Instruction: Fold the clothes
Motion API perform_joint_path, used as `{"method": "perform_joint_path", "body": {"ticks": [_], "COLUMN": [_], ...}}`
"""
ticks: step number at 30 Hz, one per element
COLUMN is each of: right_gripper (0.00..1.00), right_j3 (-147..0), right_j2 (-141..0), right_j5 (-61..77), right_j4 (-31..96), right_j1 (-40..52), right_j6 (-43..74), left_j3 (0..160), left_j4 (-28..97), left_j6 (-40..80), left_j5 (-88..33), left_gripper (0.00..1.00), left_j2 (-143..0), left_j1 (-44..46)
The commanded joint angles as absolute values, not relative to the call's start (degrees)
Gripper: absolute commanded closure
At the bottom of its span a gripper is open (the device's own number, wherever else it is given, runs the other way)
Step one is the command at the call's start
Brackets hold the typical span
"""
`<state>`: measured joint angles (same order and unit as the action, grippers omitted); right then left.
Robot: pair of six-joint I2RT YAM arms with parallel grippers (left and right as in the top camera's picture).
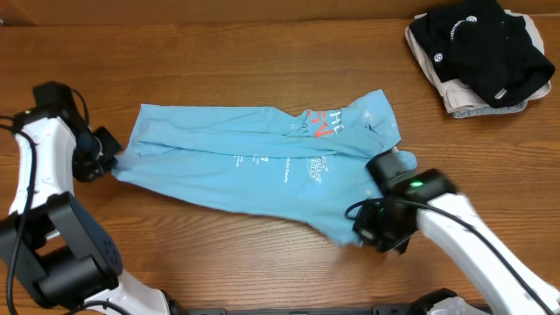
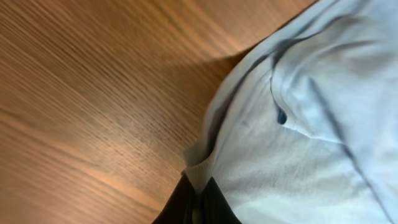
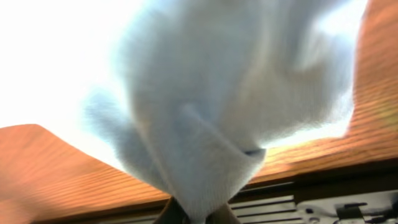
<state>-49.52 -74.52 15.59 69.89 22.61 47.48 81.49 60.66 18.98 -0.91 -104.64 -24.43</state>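
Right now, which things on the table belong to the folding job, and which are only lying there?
Part of the job:
soft light sky-blue T-shirt, lying on the wooden table
left fingers, shut on its cloth
right fingers, shut on its cloth

Only lying about:
black garment with white round logos
folded beige garment under it

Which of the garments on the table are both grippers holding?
The light blue T-shirt, spread mid-table: the left gripper pinches its left end, the right gripper its right side. The black garment and beige garment lie piled apart, untouched.
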Motion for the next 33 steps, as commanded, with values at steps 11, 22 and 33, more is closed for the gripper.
{"method": "perform_joint_path", "body": {"ticks": [11,22,33], "right_gripper": [0.96,0.96,0.96], "right_j3": [-66.8,-72.8,-72.8], "right_j2": [-63.1,-68.3,-91.3], "right_j5": [7.7,-0.9,-1.1], "right_j4": [88.4,83.9,59.7], "right_j1": [11.0,10.4,9.4], "right_j6": [37.4,32.7,26.5], "left_j3": [92.2,94.2,85.2], "left_j4": [72.2,73.6,60.3], "left_j6": [11.5,9.8,9.9], "left_j5": [-0.7,1.7,1.9], "left_gripper": [0.96,0.96,0.96], "left_j2": [-100.3,-100.3,-100.4], "left_j1": [-24.6,-24.3,-21.0]}}
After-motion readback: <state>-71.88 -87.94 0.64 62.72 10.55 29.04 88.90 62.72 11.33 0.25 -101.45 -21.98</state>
